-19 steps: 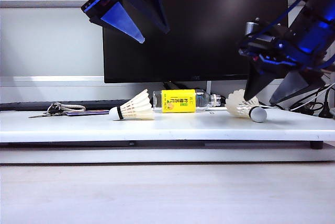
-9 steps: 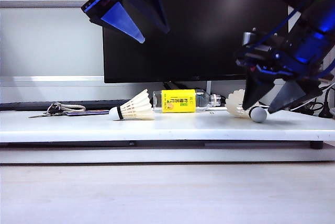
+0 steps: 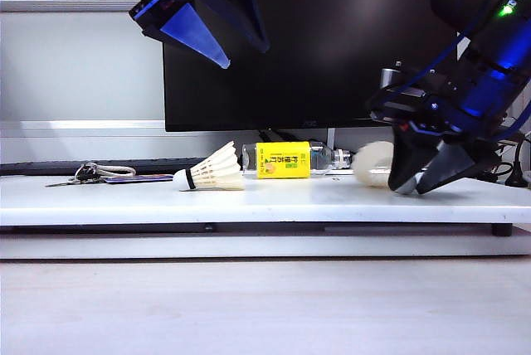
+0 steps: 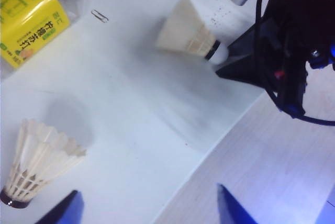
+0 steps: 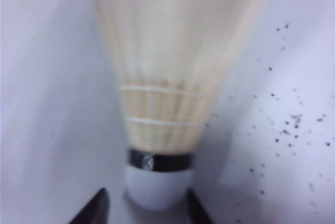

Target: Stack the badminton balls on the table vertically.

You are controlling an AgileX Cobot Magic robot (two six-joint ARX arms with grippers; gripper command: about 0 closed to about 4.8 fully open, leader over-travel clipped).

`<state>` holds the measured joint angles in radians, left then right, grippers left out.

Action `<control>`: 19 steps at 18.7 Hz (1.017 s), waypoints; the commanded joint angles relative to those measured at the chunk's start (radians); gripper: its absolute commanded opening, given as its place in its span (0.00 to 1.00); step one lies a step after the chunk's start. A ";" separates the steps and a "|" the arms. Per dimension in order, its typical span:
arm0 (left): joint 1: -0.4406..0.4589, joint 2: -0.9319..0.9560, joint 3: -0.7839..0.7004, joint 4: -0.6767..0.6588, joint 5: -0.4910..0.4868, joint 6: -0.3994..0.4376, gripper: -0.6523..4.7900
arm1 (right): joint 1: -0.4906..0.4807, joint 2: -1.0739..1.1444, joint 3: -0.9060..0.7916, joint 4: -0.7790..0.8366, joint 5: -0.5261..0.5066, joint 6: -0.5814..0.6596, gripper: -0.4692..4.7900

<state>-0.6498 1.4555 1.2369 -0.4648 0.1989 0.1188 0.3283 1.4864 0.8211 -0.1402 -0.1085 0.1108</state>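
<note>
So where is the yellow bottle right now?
The bottle lies on its side at the back of the table, mid exterior view, between the left shuttlecock and the right shuttlecock.

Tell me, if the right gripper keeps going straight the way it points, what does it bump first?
Probably the right shuttlecock's cork tip: the right gripper has a finger on each side of it, just above the table.

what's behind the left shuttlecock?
Behind the left shuttlecock lies a yellow-labelled clear bottle on its side, then the monitor. The bottle's base end is hidden by the feathers.
</note>
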 commanded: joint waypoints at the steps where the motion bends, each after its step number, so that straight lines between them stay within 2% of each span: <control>1: 0.000 -0.003 0.004 0.010 0.004 0.004 0.74 | 0.002 -0.002 0.004 0.019 -0.002 0.002 0.46; 4: 0.000 -0.003 0.004 0.010 0.005 0.004 0.74 | 0.002 -0.002 0.004 0.022 -0.002 0.002 0.40; 5: 0.000 -0.003 0.004 0.010 0.005 0.004 0.74 | 0.002 -0.002 0.004 0.028 -0.003 -0.005 0.43; 7: 0.000 -0.003 0.004 0.010 0.005 0.004 0.74 | 0.002 -0.002 0.006 0.036 -0.006 -0.007 0.61; 19: 0.000 -0.003 0.004 0.010 0.008 0.004 0.74 | 0.005 0.029 0.008 0.084 -0.009 -0.006 0.61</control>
<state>-0.6498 1.4555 1.2369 -0.4641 0.1993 0.1188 0.3309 1.5101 0.8234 -0.0666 -0.1101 0.1066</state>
